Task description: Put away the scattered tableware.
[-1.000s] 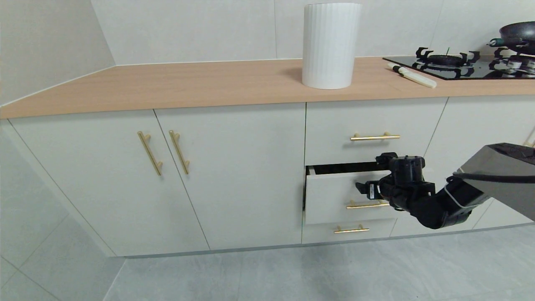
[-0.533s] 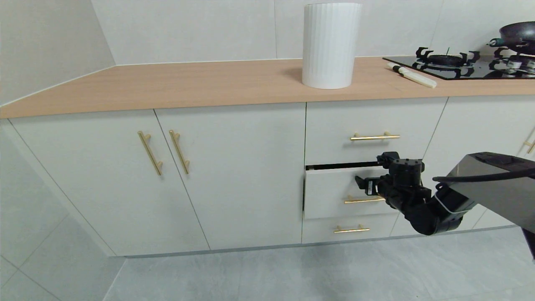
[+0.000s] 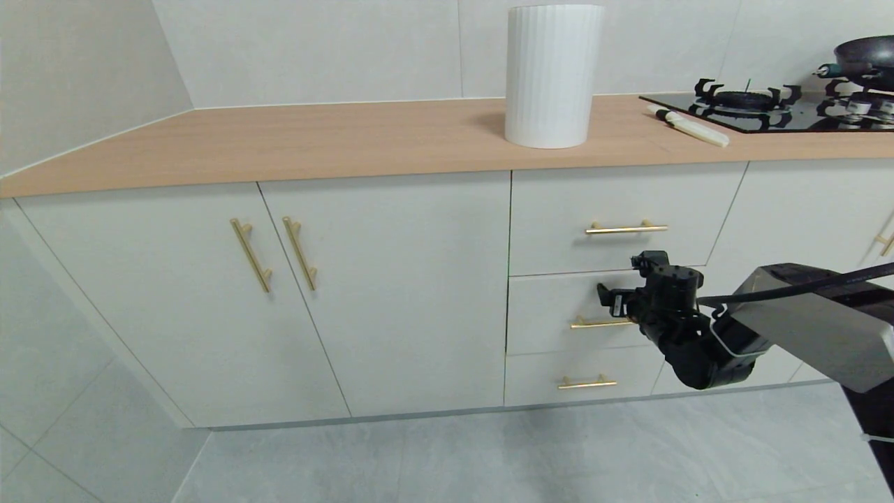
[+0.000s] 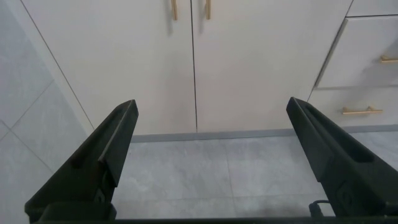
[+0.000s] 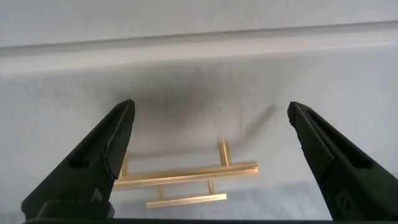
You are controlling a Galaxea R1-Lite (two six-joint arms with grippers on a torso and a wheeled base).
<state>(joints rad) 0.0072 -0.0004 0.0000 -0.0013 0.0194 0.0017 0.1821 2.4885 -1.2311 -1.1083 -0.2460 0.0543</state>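
While the middle drawer (image 3: 552, 307) sits flush with the drawers above and below it, the right gripper (image 5: 210, 107) is held close to its front with both fingers spread wide, gripping nothing. The drawer's brass handle (image 3: 601, 323) lies in line with the gap between the fingers. Whether any part of the gripper touches the handle or the panel cannot be told, since the wrist hides the handle's right end in the head view.

The left gripper (image 4: 210, 109) hangs released, fingers wide apart, above the grey floor (image 3: 454, 454) and facing the two cabinet doors (image 3: 279, 293). Open floor runs along the whole cabinet front.

The pale utensil (image 3: 688, 126) lies on the countertop (image 3: 314, 143), just beside the near left corner of the hob (image 3: 761, 112) and close to the counter's front edge. It is too small to tell what kind of utensil it is. A white ribbed cylinder (image 3: 553, 77) stands to its left, its top just inside the frame. A dark pan (image 3: 866, 52) on the hob is cut off at the right edge.
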